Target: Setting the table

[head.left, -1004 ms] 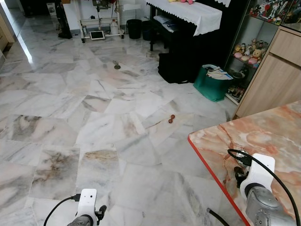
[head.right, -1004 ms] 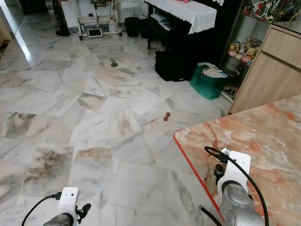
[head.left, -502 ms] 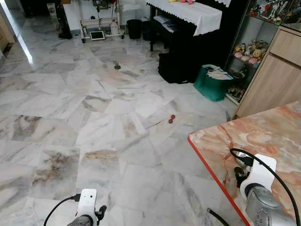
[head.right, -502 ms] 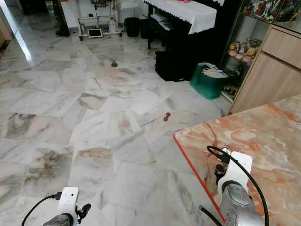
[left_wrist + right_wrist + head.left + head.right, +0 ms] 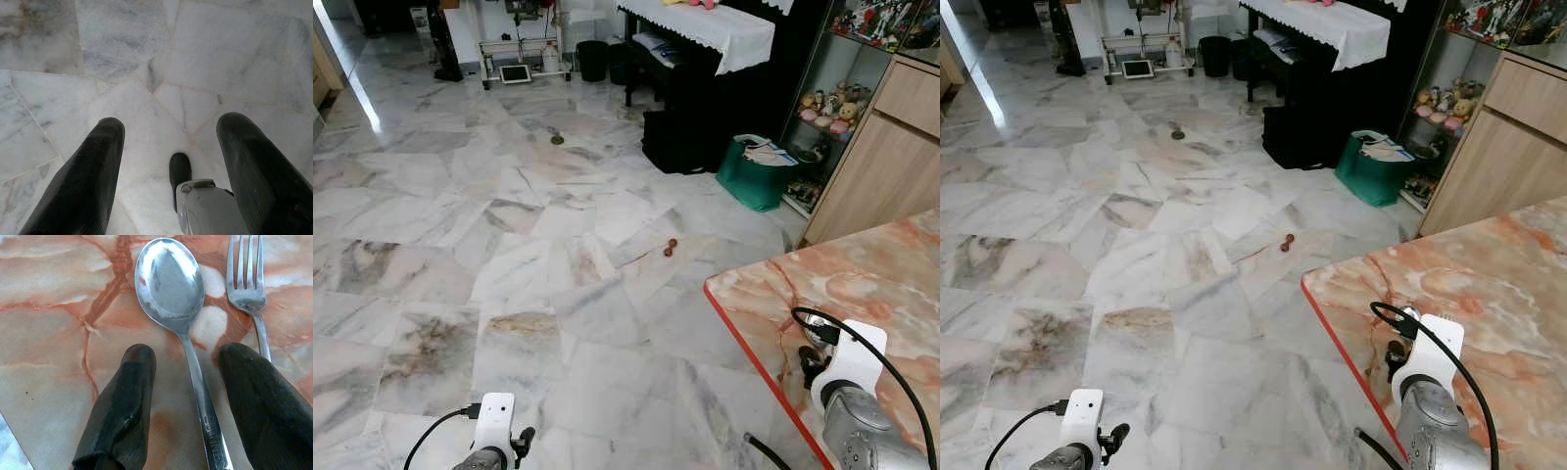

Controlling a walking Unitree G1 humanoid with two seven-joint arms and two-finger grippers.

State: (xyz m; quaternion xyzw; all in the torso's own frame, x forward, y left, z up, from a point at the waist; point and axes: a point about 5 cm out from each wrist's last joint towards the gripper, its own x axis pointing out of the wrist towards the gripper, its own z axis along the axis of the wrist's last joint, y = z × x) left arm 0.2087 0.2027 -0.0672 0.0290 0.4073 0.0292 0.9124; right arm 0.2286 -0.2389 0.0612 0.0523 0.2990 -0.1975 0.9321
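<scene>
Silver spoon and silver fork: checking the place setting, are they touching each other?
Apart. The right wrist view shows pink marble tabletop between the silver spoon and silver fork.

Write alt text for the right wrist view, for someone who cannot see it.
The right gripper is open over a pink-and-orange marbled table, its two black fingers straddling the handle of a silver spoon lying flat, bowl pointing away. A silver fork lies just beside the spoon, roughly parallel to it.

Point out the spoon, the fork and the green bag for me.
spoon (image 5: 169,279), right wrist view, middle of its bowl.
fork (image 5: 246,293), right wrist view, base of its tines.
green bag (image 5: 751,178), left eye view, its front side.
</scene>
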